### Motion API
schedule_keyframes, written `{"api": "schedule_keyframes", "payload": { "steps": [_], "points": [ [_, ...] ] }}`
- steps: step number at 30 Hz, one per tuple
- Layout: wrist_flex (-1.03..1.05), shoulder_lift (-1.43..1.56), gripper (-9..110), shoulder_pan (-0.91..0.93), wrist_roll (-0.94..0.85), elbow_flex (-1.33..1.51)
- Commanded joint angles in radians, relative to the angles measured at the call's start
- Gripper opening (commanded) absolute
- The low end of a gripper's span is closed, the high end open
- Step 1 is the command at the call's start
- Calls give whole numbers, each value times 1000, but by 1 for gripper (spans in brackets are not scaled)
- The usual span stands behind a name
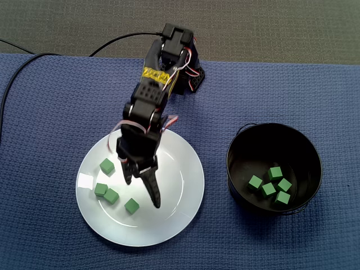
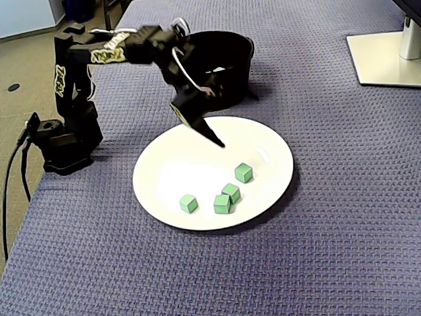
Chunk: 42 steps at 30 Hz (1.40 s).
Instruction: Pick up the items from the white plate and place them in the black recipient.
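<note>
The white plate (image 1: 174, 169) (image 2: 171, 172) lies on the blue mat and carries several green cubes, among them one (image 1: 107, 166) at its left and one (image 1: 131, 206) nearest the long finger. They lie toward the plate's near side (image 2: 231, 192) in the other fixed view. A small patch of glare shows on the plate's left rim. My gripper (image 1: 143, 193) (image 2: 205, 133) hovers over the plate's middle, pointing down and open, with nothing between its fingers. The black pot (image 1: 242, 147) (image 2: 237, 79) stands beside the plate and holds several green cubes (image 1: 269, 189).
The arm's base (image 2: 62, 141) sits at the mat's edge, with a black cable (image 1: 11, 93) trailing off it. A white monitor foot (image 2: 388, 59) stands on the mat beyond the plate.
</note>
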Motion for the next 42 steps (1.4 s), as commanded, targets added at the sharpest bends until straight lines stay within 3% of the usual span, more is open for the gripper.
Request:
{"api": "schedule_keyframes", "payload": {
  "steps": [1, 29, 42],
  "points": [
    [-97, -38, 50, 15, -55, 25],
    [-333, -175, 36, 67, -175, 109],
    [-391, -189, 5, 48, -152, 141]
  ]
}}
